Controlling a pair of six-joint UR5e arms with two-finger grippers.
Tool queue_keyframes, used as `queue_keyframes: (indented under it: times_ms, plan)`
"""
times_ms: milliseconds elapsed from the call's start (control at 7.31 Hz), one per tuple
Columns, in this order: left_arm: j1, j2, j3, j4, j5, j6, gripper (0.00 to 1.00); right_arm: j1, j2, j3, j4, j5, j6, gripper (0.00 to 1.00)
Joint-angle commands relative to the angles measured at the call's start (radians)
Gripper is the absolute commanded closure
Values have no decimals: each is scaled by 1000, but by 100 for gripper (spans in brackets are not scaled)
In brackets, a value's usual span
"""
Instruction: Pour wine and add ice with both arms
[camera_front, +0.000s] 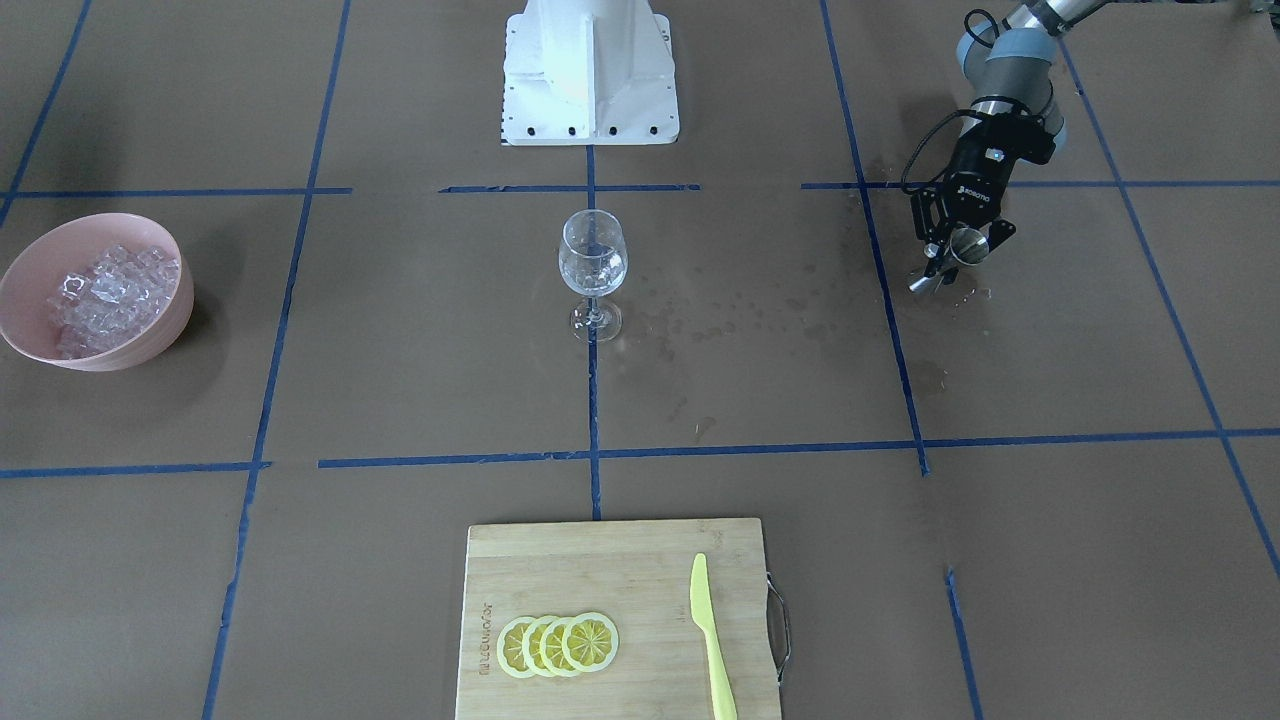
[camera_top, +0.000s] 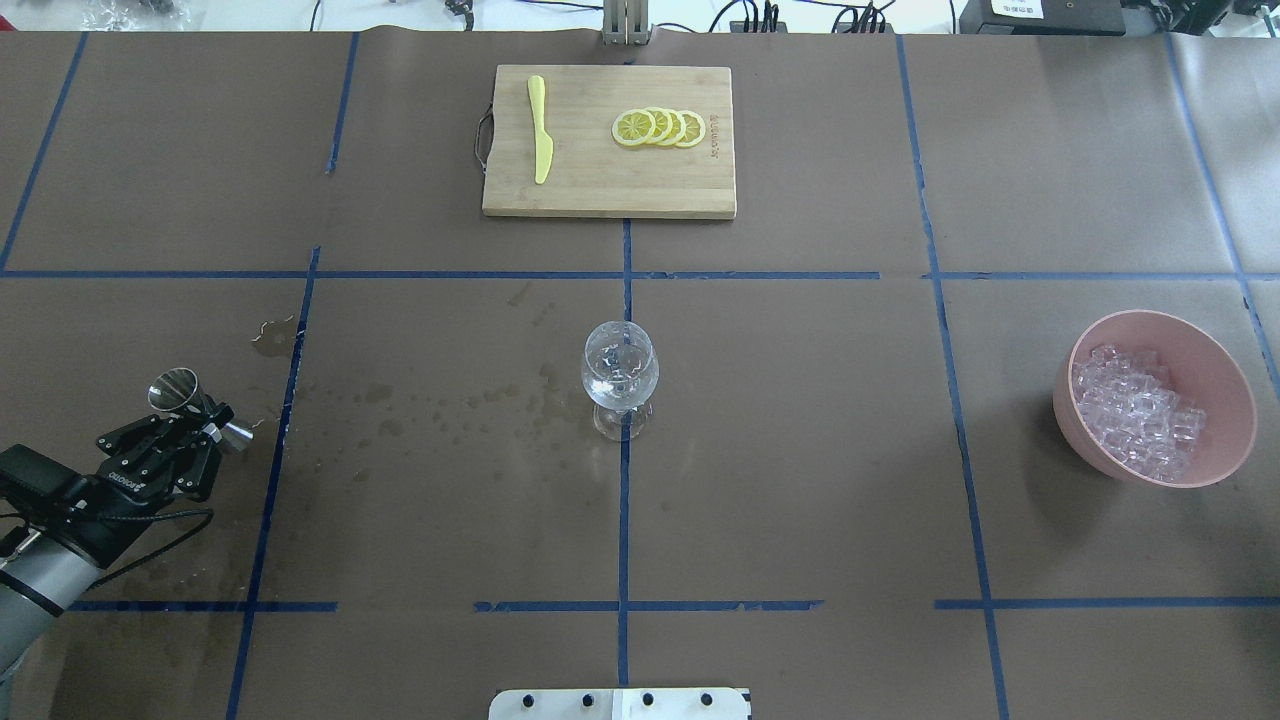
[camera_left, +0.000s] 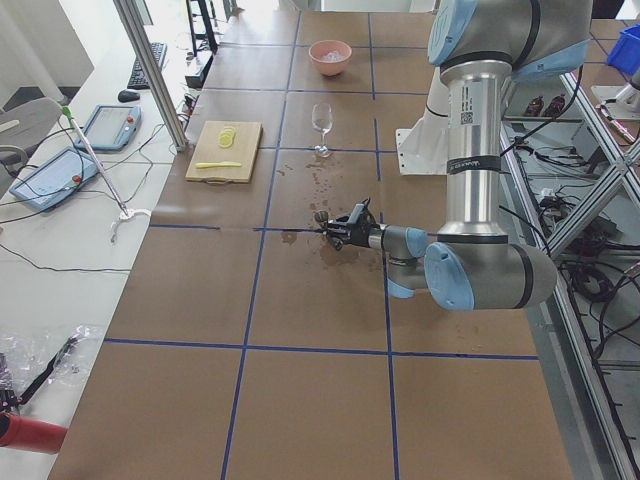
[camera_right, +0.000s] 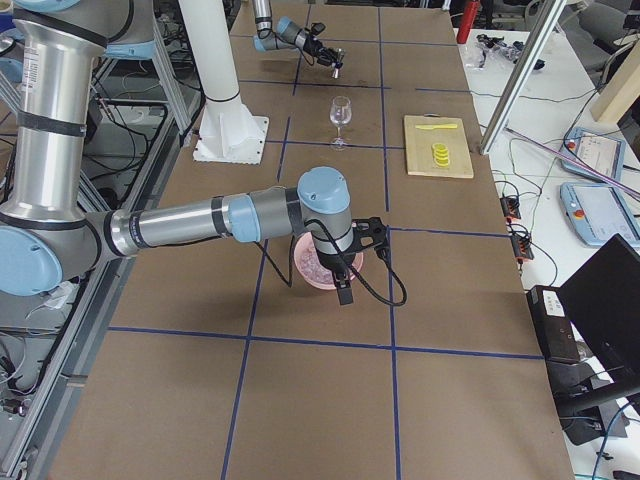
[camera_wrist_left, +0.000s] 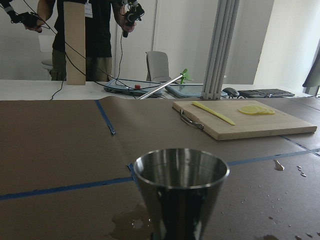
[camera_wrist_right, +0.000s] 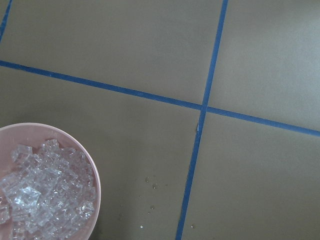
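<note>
Over wet paper (camera_top: 400, 420), L end effector (camera_top: 208, 422) clamps steel jigger (camera_top: 178, 390).

The front-facing camera looks steeply down on the counter (camera_front: 400, 330) from its far side; the overhead looks down from the robot's side. Both share the wine glass (camera_front: 592, 262) and cutting board (camera_front: 620, 570). 2 side cameras sit high at the counter's ends, looking along it. The left wrist camera sits low, close behind a steel jigger (camera_wrist_left: 181, 195); the right looks straight down, close by the pink bowl (camera_wrist_right: 97, 195).
</note>
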Motion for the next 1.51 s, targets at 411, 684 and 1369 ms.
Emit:
queue_keyframes:
  times_ms: [411,684,1369]
  plan:
    - [62,-12,8,10,40,7,100,0,-1,0,0,0,0,0]
    - [71,-17,11,13,40,7,100,-1,-1,0,0,0,0,0]
    - [82,-32,11,13,40,7,47,0,6,-5,0,-2,0,0]
